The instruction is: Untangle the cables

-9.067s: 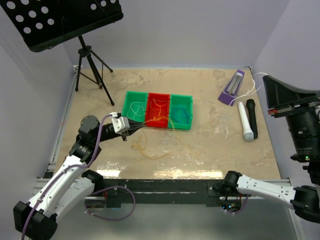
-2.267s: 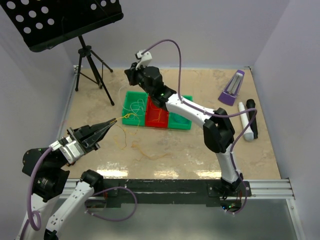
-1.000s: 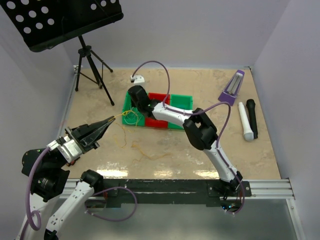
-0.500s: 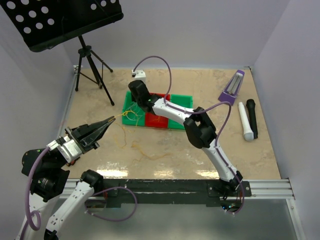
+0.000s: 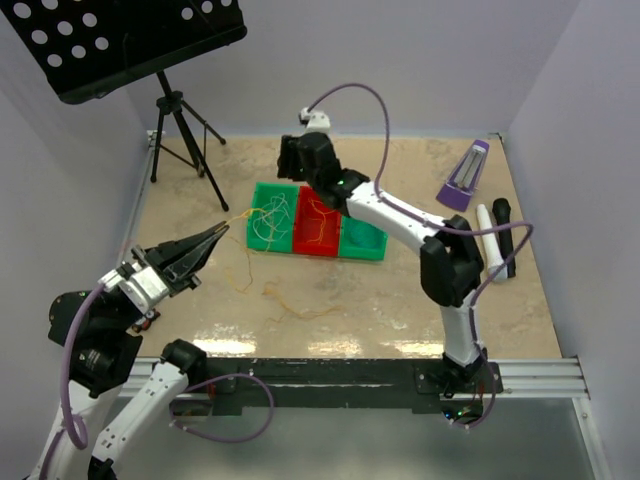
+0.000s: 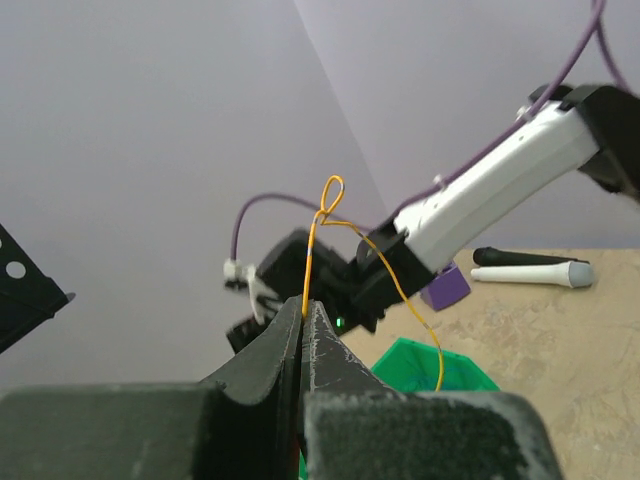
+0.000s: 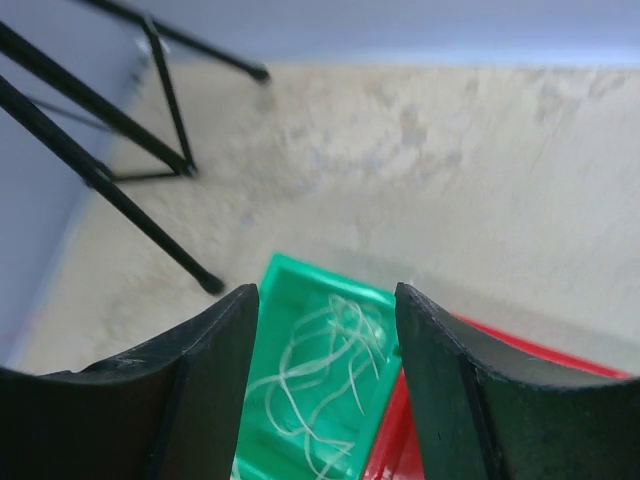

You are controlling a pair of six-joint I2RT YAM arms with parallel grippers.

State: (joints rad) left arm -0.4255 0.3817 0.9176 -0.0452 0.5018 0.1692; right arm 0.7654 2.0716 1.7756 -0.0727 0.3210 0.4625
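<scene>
Top external view: bins at 12 o'clock of table (image 5: pixel 420 290) centre; left claw (image 5: pixel 222 231) raised at their 8 o'clock.
Left claw: pressed together, pinching the yellow cord (image 6: pixel 311 255). A small knotted loop is seen just above the tips in the left wrist view.
Yellow cord: drawn from the pinch toward 2 o'clock to the left green bin (image 7: pixel 282 292). More lies slack on the table at 6 o'clock of the bins, and some in the red bin (image 5: pixel 316 251).
White cord (image 7: pixel 338 335): heaped in the left green bin. Whether the yellow strand is caught in it cannot be told.
Right claw (image 7: pixel 325 295): spread, nothing held, hung above the left green bin.
Risk (judged): if the strand is snagged, a further pull could drag the white heap out or shift the bins.
Risk (judged): the loop could be tightened by tension, or the thin cord slipped from the pinch.
</scene>
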